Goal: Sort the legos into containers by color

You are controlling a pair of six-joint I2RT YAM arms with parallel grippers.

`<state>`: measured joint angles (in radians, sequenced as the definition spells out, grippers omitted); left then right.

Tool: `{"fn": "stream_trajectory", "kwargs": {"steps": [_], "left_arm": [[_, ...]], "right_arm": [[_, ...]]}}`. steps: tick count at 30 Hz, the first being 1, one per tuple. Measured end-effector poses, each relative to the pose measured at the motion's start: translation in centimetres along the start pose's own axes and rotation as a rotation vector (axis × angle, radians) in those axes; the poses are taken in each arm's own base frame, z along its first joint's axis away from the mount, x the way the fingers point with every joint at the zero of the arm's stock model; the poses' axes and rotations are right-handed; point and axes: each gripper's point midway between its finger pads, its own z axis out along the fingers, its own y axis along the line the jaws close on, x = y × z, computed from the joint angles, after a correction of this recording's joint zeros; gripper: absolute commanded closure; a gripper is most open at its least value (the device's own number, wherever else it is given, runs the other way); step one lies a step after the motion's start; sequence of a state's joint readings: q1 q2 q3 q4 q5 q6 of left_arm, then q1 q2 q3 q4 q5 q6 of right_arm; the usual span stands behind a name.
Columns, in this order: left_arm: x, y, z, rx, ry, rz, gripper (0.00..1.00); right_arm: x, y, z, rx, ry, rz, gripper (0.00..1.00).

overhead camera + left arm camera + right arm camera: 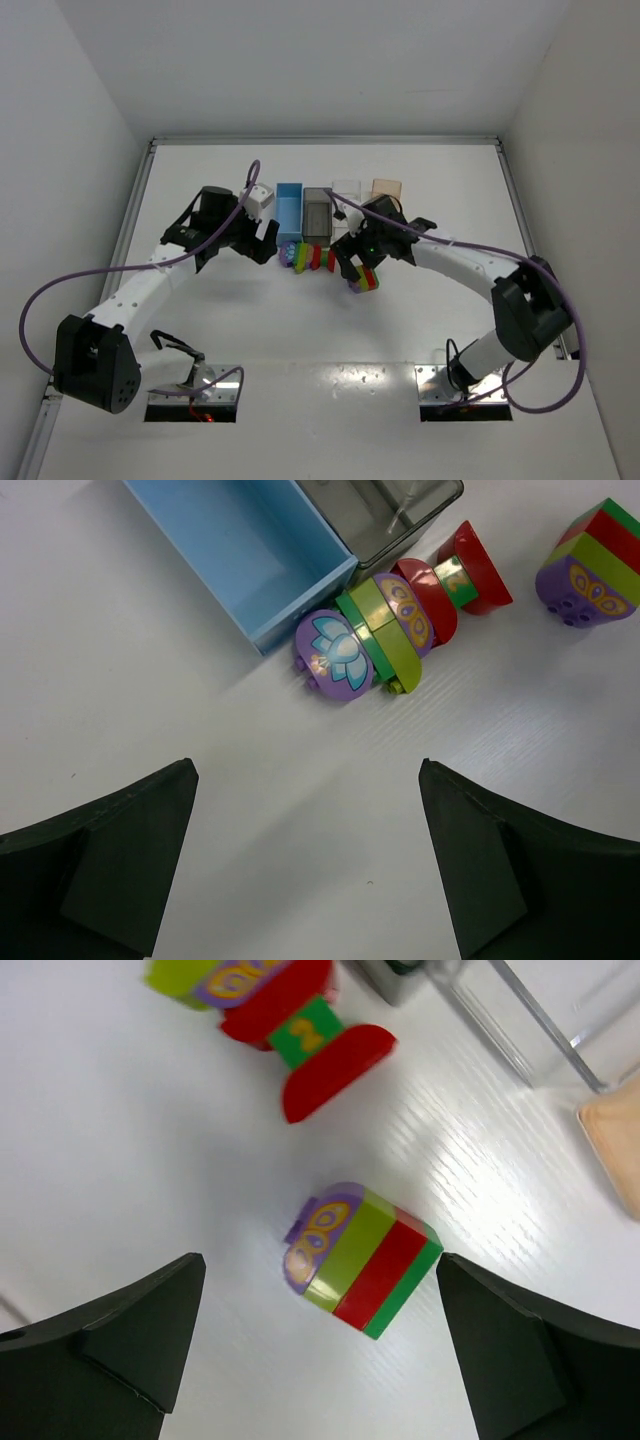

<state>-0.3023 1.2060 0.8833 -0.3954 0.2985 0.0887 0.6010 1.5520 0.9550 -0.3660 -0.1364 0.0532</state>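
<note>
A long row of joined legos (400,615), purple, green, lime and red, lies on the table against the front of the blue bin (240,550) and the dark grey bin (385,510). My left gripper (305,770) hovers open just short of it, with nothing between its fingers. A short stack of legos (360,1260), purple, lime, red and green, rests on the table below my right gripper (320,1260). That gripper is open and its fingers are still in the air above the stack. From above, the stack (366,281) shows under the right gripper (357,268).
Four bins stand side by side at the back: blue (289,205), dark grey (316,212), clear (347,190) and pale orange (387,188). The clear bin (530,1020) and the orange bin (615,1150) lie close beyond the right gripper. White walls enclose the table.
</note>
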Motion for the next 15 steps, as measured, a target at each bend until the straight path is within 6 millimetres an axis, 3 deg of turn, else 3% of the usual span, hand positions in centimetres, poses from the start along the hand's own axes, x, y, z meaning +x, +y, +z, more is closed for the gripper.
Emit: {"fn": "stream_trajectory", "kwargs": {"steps": [4,9,12,15], "left_arm": [[0.0,0.0,0.0,0.001,-0.002,0.004,0.0],[0.2,-0.3,-0.2,0.015,-0.001,0.026,0.0],[0.2,-0.4,-0.3,0.025,-0.003,0.038,0.0],[0.2,-0.5,-0.3,0.03,-0.002,0.046,0.0]], "right_arm": [[-1.5,1.4,-1.8,-0.093,-0.072,-0.133,0.0],[-1.7,1.9,-4.4,-0.179,-0.125,-0.484,0.0],[-0.1,1.3,-4.7,-0.207,-0.112,-0.707,0.0],[3.2,0.9,-4.0,-0.276,-0.028,-0.851,0.0]]}}
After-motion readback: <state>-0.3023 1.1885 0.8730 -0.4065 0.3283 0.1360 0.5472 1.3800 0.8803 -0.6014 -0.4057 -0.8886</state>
